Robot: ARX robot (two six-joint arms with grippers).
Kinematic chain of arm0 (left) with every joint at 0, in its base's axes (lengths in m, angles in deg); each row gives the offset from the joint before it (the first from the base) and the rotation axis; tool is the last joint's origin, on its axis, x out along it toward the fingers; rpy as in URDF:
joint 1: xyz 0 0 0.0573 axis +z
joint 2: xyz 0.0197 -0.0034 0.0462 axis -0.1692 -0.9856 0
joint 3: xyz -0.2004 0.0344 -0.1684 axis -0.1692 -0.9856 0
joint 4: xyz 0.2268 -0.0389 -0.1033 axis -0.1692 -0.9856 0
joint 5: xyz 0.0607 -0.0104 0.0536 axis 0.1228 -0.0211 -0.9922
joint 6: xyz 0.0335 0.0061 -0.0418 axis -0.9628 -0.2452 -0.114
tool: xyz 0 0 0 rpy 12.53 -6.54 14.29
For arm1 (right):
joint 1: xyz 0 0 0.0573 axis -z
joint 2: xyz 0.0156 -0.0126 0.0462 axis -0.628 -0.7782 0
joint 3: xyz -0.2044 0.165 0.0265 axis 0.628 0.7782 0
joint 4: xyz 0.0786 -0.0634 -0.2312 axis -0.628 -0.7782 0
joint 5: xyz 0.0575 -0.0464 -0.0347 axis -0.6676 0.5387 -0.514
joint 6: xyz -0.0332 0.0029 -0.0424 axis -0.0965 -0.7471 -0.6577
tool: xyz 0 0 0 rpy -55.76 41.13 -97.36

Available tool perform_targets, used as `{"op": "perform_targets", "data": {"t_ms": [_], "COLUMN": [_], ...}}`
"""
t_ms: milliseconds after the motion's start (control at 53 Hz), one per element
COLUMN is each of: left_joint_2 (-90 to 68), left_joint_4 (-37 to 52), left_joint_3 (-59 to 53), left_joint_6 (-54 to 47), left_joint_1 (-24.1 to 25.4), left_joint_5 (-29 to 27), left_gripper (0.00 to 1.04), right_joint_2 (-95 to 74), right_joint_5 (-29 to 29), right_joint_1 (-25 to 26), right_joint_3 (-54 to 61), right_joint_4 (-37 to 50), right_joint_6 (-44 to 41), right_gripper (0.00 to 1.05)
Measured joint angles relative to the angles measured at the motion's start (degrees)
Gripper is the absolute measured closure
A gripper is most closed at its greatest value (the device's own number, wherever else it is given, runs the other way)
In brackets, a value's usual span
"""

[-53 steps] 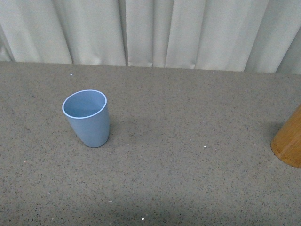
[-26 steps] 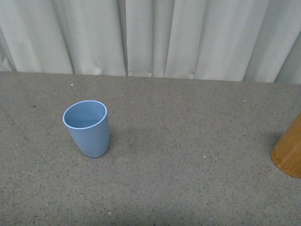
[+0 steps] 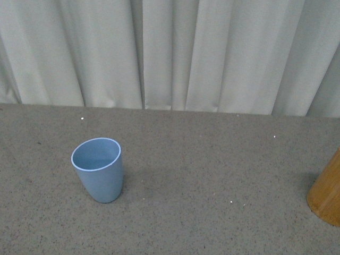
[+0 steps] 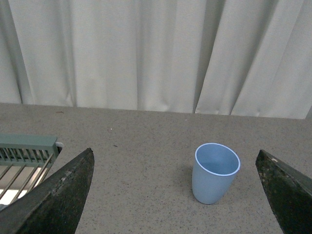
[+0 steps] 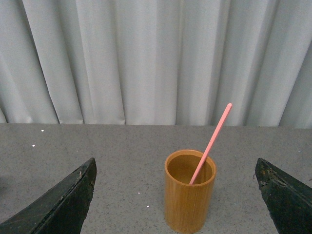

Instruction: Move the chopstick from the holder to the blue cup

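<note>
The pale blue cup point(image 3: 99, 172) stands upright and empty on the speckled grey table, left of the middle in the front view. At that view's right edge the wooden holder point(image 3: 326, 194) is partly cut off. In the right wrist view the holder point(image 5: 189, 200) stands ahead of my open right gripper point(image 5: 175, 160). One salmon-pink chopstick point(image 5: 212, 141) leans out of the holder over its rim. In the left wrist view my left gripper point(image 4: 174, 152) is open and holds nothing. The blue cup point(image 4: 214, 178) stands some way beyond its fingers. Neither arm shows in the front view.
A pale pleated curtain point(image 3: 170, 53) hangs along the table's far edge. A grey-green slatted rack point(image 4: 27, 146) sits at the side in the left wrist view. Bare table point(image 3: 212, 175) lies between cup and holder.
The cup and the holder sit lower in the front view than before and more curtain shows above the table. Neither has moved on the table.
</note>
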Motion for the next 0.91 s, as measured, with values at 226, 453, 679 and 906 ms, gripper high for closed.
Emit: {"op": "perform_targets", "data": {"t_ms": [226,453,679,906], "left_joint_2": [0.0,0.0,0.0,0.0], "left_joint_4": [0.0,0.0,0.0,0.0], "left_joint_3": [0.0,0.0,0.0,0.0], "left_joint_6": [0.0,0.0,0.0,0.0], "left_joint_1": [0.0,0.0,0.0,0.0], "left_joint_5": [0.0,0.0,0.0,0.0], "left_gripper": [0.07,0.07,0.07,0.07], "right_joint_2": [0.0,0.0,0.0,0.0], "right_joint_5": [0.0,0.0,0.0,0.0], "right_joint_1": [0.0,0.0,0.0,0.0], "right_joint_3": [0.0,0.0,0.0,0.0], "right_joint_4": [0.0,0.0,0.0,0.0], "right_joint_6": [0.0,0.0,0.0,0.0], "right_gripper": [0.1,0.1,0.1,0.1]}}
